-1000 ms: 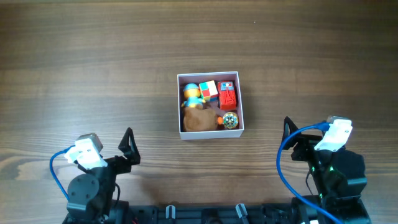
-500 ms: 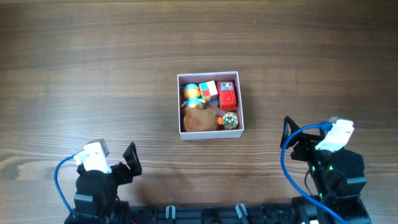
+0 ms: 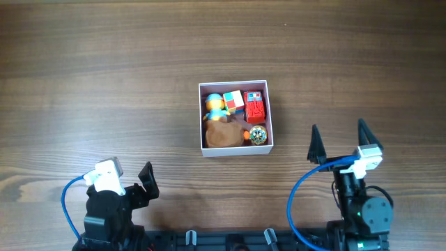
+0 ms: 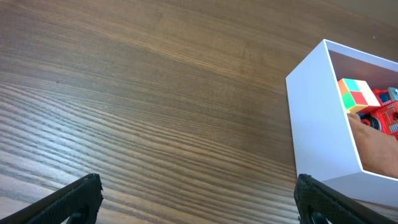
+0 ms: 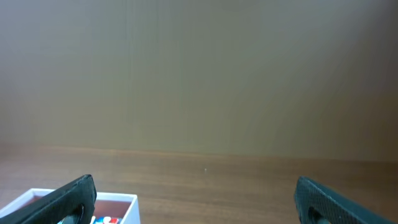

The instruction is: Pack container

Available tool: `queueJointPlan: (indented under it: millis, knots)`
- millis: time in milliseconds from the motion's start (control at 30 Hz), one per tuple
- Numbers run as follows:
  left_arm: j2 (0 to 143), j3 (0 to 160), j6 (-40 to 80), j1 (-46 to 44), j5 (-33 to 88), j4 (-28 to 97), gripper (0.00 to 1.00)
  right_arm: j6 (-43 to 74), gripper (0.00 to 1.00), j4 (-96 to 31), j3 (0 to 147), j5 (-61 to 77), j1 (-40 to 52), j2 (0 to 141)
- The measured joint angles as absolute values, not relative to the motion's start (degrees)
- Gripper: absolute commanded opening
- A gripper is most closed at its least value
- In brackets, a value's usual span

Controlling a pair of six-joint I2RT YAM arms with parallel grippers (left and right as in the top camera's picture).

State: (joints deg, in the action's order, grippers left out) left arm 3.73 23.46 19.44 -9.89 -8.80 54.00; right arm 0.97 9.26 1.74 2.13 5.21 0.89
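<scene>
The container (image 3: 235, 149), a square white box with a pink inside, sits at the table's middle and holds several toys: a colour-block cube (image 3: 233, 100), a red toy (image 3: 256, 109), a brown plush (image 3: 223, 134) and a small ball (image 3: 258, 134). It also shows in the left wrist view (image 4: 317, 124) and at the right wrist view's lower left (image 5: 127, 200). My left gripper (image 3: 143, 183) is open and empty at the front left. My right gripper (image 3: 339, 143) is open and empty at the front right, raised and facing the far edge.
Bare wood table (image 3: 104, 84) surrounds the box on all sides. The arm bases and blue cables (image 3: 70, 202) sit along the front edge. A plain wall (image 5: 199, 74) stands beyond the table's far edge.
The left arm drew back toward the front edge. The right arm swung round, so both its fingers now point at the far edge. The box and toys stayed put.
</scene>
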Motion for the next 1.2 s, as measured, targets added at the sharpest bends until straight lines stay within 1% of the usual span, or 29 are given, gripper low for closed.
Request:
queueJointPlan:
  millis: [200, 867, 967, 1033, 1100, 1133, 1200]
  knots:
    - [3.7, 23.5, 19.4, -9.9, -8.8, 54.0, 1.00, 0.9, 1.00, 0.2, 0.4, 1.3, 5.2, 0.8]
    - [3.7, 23.5, 19.4, -9.8, -8.8, 54.0, 1.00, 1.0, 1.00, 0.0, 0.4, 1.5, 5.2, 0.8]
    - [3.4, 23.4, 19.4, -7.3, -9.2, 53.7, 1.00, 1.0, 1.00, 0.0, 0.4, 1.5, 5.2, 0.8]
    - [1.6, 23.0, 19.4, -4.2, -9.2, 49.5, 1.00, 1.0, 1.00, 0.0, 0.4, 1.5, 5.2, 0.8]
    - [0.8, 19.7, 19.4, -2.7, -9.1, 37.0, 1.00, 1.0, 1.00, 0.0, 0.4, 1.5, 5.2, 0.8]
    - [0.8, 18.2, 19.2, -2.4, -9.1, 33.9, 1.00, 1.0, 1.00, 0.0, 0.4, 1.5, 5.2, 0.8]
    - [0.7, 12.3, 18.6, -2.4, -8.5, 20.4, 1.00, 1.0, 1.00, 0.0, 0.4, 1.5, 5.2, 0.8]
